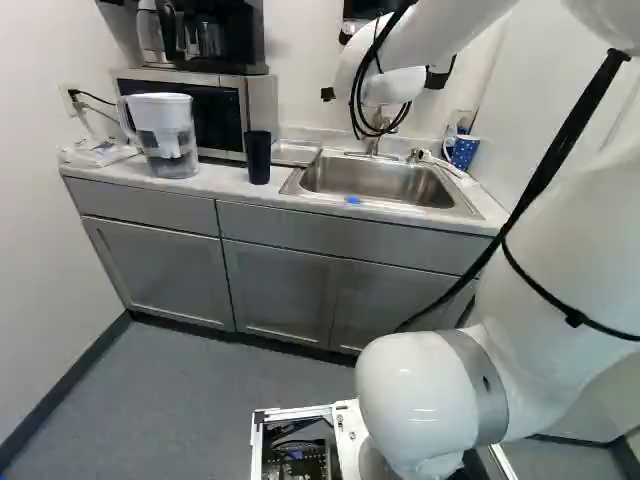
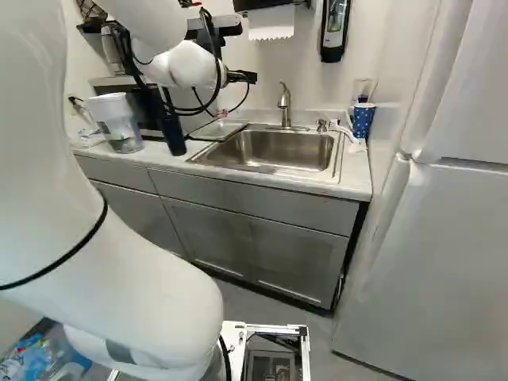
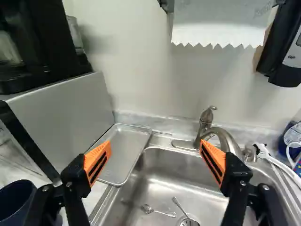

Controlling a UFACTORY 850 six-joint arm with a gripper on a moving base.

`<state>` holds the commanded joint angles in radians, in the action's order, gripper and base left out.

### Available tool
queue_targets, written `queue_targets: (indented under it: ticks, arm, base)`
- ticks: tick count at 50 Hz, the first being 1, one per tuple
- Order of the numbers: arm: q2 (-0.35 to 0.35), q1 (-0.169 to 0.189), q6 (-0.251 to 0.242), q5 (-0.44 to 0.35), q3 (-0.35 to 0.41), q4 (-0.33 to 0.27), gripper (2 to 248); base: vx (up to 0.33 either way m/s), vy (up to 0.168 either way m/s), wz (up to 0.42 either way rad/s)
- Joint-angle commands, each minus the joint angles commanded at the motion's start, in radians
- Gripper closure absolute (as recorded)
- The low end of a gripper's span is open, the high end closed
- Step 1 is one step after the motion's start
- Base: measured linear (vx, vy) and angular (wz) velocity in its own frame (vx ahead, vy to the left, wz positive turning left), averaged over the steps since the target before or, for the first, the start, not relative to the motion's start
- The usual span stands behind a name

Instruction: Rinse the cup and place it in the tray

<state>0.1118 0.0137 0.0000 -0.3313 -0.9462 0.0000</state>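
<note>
Wrist view: cup beside end effector.

A pale surface is carried on grey cabinets, and a steel sink is set into it, with a faucet and a small pump fitted behind the basin. A microwave is placed against the wall, left of the sink. Between them a shallow metal tray is laid flat, just beside the basin. A dark cup is stood upright near the microwave's front, and a clear pitcher is set farther left, beside a plastic packet. At the right end a blue dotted cup is seen near a white cable
</note>
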Motion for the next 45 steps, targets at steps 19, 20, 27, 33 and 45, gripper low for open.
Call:
queue_targets:
  ticks: [19,20,27,33,45]
  arm:
    - [0.0,0.0,0.0,0.0,0.0,0.0,3]
    - [0.0,0.0,0.0,0.0,0.0,0.0,3]
    - [0.0,0.0,0.0,0.0,0.0,0.0,3]
    - [0.0,0.0,0.0,0.0,0.0,0.0,3]
    - [0.0,0.0,0.0,0.0,0.0,0.0,3]
  base:
    - [0.112,-0.071,-0.017]
    - [0.071,0.011,0.036]
    - [0.043,-0.007,-0.008]
    - [0.0,0.0,0.0]
    - [0.0,0.0,0.0]
